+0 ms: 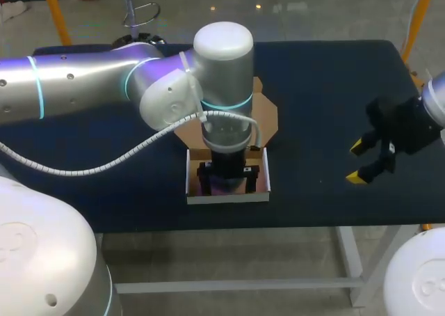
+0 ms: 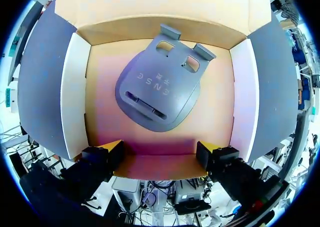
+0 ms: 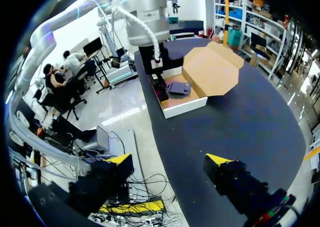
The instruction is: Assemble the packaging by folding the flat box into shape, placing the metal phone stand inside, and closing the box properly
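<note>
There is one box (image 1: 227, 198) on the dark table (image 1: 327, 86), one phone stand, and two grippers, both mine. The box is folded into a shallow tray, white outside and brown inside. It sits toward the table's front edge, and its one lid flap (image 1: 268, 114) is laid back open behind it.

My left gripper (image 1: 228, 180) hangs straight down into the box. In my left wrist view its fingers are spread wide, one yellow tip at each near corner of the box (image 2: 75, 87), and my left gripper (image 2: 160, 152) holds nothing. Ahead of the tips the grey metal stand (image 2: 160, 94) lies flat on the cardboard floor, free of both fingers. I count two holes in it and two small bent tabs at the end nearest the lid flap (image 2: 150, 4). There is one long slot at the end nearer me. A single line of raised letters runs across its plate, with a few smaller marks beside it.

My right gripper (image 1: 357, 162) hovers over the table's right side, well apart from the box, with its jaws open and empty. From my right wrist view, past my right gripper (image 3: 169, 160), I see the box (image 3: 186, 106) with the stand (image 3: 178, 88) inside.
</note>
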